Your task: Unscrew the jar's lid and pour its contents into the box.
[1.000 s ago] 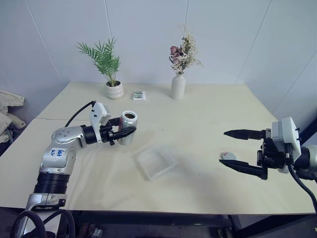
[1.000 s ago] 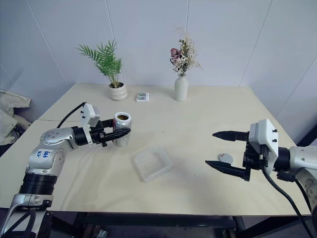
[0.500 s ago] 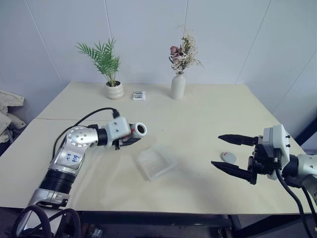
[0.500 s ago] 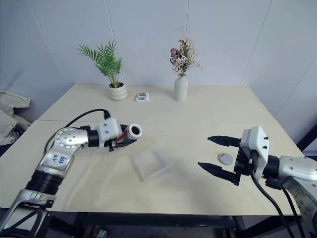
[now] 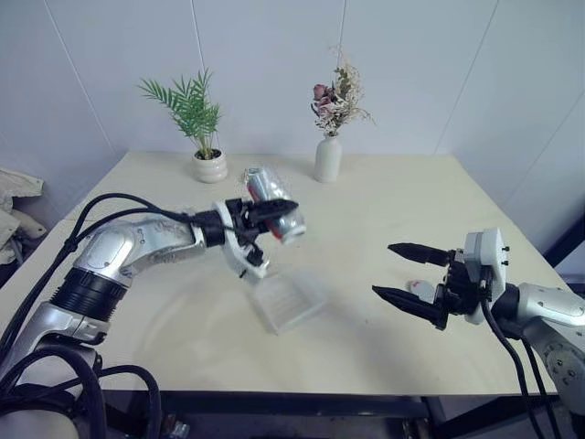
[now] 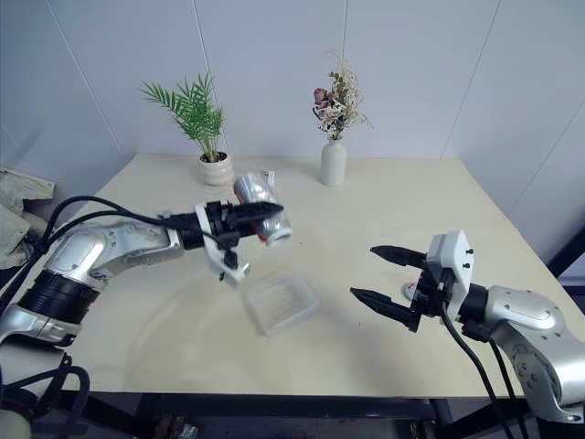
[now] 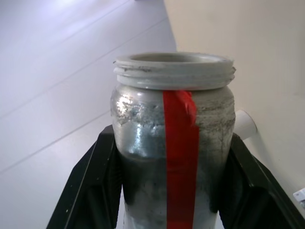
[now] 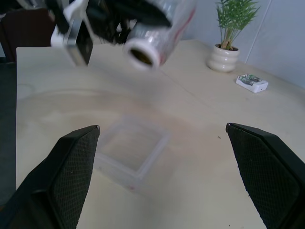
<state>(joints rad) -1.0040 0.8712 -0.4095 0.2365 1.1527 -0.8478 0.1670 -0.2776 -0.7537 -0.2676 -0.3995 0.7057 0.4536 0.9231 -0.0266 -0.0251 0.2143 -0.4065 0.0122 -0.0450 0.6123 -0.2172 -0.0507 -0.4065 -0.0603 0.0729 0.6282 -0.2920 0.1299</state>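
Jar tipped above tray

Left gripper (image 5: 274,212) clamps the small silver cylindrical jar (image 5: 272,203) with red stripe, lidless, mouth angled down above the shallow clear plastic box (image 5: 287,301). Right gripper (image 5: 400,272) spread wide, empty, beside the round grey lid (image 5: 420,287).

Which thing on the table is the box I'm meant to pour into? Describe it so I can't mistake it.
Start at the cream table and go to its near middle, just below the open jar that the left hand holds tilted in the air. The box lies flat there: a shallow, clear plastic rectangular tray. Unlike the white flower vase and plant pot at the far edge, it is see-through and low.
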